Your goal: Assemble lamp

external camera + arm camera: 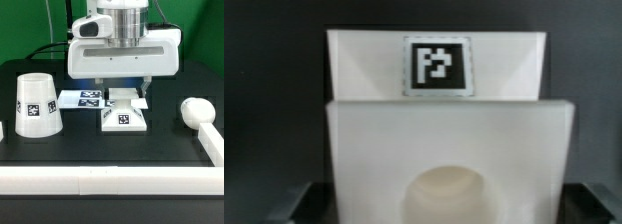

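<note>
The black surface point(90, 150) carries all three lamp parts, still separate, so assembly is at its opening step, which I judge to be securing the base. The robot's white two-finger pincer point(124, 92) hangs low over the middle of the surface, its fingers spread to either side of the square-topped white plastic base point(126, 118). Whether they already press on its sides I cannot tell.

The large tapered white cup-like shade point(35, 105) stands wide end down at the exterior view's left, well apart from the base. Its mouth faces the surface, so nothing can be seen inside it.

The base stands upright just in front of the thin white marker board point(80, 98). In the wrist view the base point(438, 130) shows a round socket point(455, 190) that is empty.

The round-headed white bulb point(192, 108) lies on its side at the exterior view's right, well apart.

The next move probably calls for a square, firm hold on the base's edges — then steadying it, so the bulb can be brought to that socket.
</note>
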Controlling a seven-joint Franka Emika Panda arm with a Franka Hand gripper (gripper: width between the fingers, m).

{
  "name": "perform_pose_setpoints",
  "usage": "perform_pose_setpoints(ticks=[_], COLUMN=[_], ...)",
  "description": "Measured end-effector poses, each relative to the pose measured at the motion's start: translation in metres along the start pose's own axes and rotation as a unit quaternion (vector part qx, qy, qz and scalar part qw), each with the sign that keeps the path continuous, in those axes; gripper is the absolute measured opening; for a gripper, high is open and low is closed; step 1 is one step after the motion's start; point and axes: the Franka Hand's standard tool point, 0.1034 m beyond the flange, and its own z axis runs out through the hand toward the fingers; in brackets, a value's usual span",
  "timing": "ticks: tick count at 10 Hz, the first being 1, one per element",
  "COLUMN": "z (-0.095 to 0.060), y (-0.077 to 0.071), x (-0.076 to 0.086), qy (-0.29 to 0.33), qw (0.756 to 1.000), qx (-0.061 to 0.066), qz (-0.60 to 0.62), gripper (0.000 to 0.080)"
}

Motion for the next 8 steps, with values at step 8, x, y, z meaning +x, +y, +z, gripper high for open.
perform_pose_setpoints(ticks=[8], z=[-0.002], y=[0.000], x=[0.011], qy=[-0.005], qw=[1.000], qx=[0.002], qz=[0.000], gripper=[0.0534])
